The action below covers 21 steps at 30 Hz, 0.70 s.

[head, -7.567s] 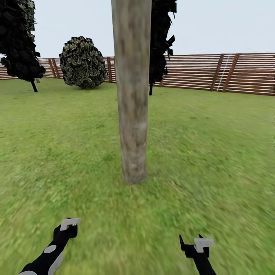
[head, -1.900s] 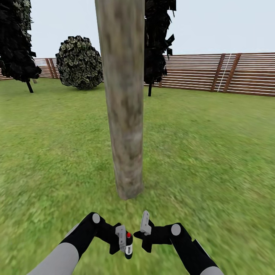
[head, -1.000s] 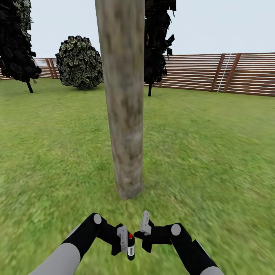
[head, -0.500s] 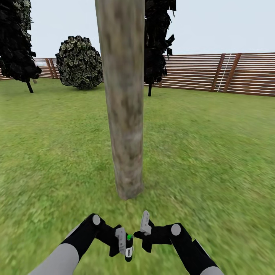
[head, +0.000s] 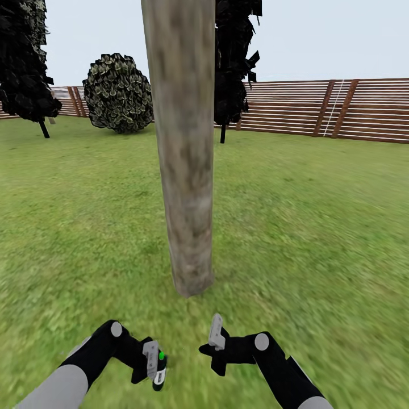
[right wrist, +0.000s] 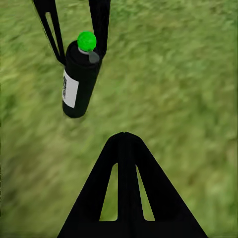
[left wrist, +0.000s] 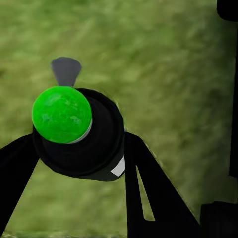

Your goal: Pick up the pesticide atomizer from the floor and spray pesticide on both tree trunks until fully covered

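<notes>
Two arms reach low over the grass (head: 318,238) at the near edge of the head view. On the left, the left gripper (head: 152,363) has its jaws clamped on the pesticide atomizer (head: 159,370), a small black bottle with a white label and a round green cap (left wrist: 61,114). The bottle hangs clear of the ground, its long axis near upright, cap at the upper end and slightly towards the tree. In the right wrist view the bottle (right wrist: 79,82) leans a little, its base well above the lawn. Just beyond both grippers stands the tree trunk (head: 184,159), thick, mottled grey-beige, upright. To the right, the right gripper (head: 216,341) holds nothing; its jaws are together, as the right wrist view shows. Far off runs the brown slatted fence (head: 341,111).
</notes>
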### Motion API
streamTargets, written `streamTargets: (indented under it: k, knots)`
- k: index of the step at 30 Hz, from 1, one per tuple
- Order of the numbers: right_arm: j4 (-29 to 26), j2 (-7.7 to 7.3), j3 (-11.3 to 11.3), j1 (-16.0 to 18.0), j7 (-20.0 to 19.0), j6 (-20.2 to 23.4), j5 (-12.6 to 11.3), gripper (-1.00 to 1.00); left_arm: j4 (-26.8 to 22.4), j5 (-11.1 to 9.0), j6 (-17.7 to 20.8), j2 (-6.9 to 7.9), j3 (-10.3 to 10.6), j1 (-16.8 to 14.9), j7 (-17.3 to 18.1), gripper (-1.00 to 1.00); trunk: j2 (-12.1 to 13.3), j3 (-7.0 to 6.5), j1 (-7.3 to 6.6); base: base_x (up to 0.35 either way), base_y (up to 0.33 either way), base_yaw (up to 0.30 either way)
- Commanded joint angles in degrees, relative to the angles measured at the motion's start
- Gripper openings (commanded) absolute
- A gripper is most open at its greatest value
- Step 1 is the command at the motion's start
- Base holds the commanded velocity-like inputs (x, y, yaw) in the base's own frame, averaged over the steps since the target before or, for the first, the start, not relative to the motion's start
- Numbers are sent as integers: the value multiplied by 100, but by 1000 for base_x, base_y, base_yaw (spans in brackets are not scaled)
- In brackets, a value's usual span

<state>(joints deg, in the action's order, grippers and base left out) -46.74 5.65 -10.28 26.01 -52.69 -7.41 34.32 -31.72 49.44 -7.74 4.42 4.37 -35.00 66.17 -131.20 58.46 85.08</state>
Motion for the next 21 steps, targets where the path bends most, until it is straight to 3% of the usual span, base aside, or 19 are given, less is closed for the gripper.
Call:
streamTargets:
  k: [1, 2, 3, 6, 9, 11, 12, 14, 15, 16, 17, 20, 21]
  knots:
    - [6, -4, 0, -1, 0, -2, 0, -100, -1, -11, -4, 87, -4, 4, 1, -100, 0, 0, 0, 0, 0, 0]
    - [14, -10, 4, 0, -2, -4, 2, -100, -4, -15, -6, 224, -5, 7, 1, -100, 0, 0, 0, 0, 0, 0]
    - [18, -13, 3, -3, -3, -5, 3, 100, -13, -21, -7, 326, -21, 8, -2, -100, 0, 0, 0, 0, 0, 0]
    - [26, -31, 4, -5, 2, -6, 4, 100, -50, -72, 10, 651, -70, 5, -36, -100, 0, 0, 0, 0, 0, 0]
    - [44, -45, 7, -3, 19, -6, 8, 100, -28, -87, 27, 809, -244, 7, -153, -100, 0, 0, 0, 0, 0, 0]
    - [176, -96, 14, -6, 41, -8, 11, 100, -7, -92, 18, 844, -575, 14, -315, -100, 0, 0, 0, 0, 0, 0]
    - [488, -245, 38, -7, 163, -14, 4, 100, 10, -99, 5, 855, -965, 17, -566, -100, 0, 0, 0, 0, 0, 0]
    - [778, -391, 56, -8, 384, -22, -9, 100, 51, -108, -2, 854, -1234, 24, -796, -100, 0, 0, 0, 0, 0, 0]
    - [1196, -556, 92, -11, 936, -33, -26, 100, 165, -140, -5, 833, -1567, 32, -1129, -100, 0, 0, 0, 0, 0, 0]
    - [1312, -586, 112, -12, 1134, -34, -29, 100, 209, -155, -6, 826, -1647, 33, -1214, -100, 0, 0, 0, 0, 0, 0]
    - [1553, -629, 171, -14, 1572, -42, -36, 100, 313, -191, -7, 814, -1797, 34, -1394, -100, 0, 0, 0, 0, 0, 0]
    - [2639, -682, 532, -22, 3757, -241, -64, 100, 833, -526, -8, 787, -2322, 36, -2319, -100, 0, 0, 0, 0, 0, 0]
    - [2846, -682, 596, -23, 4143, -346, -70, 100, 921, -644, -6, 780, -2390, 36, -2523, -100, 0, 0, 0, 0, 0, 0]
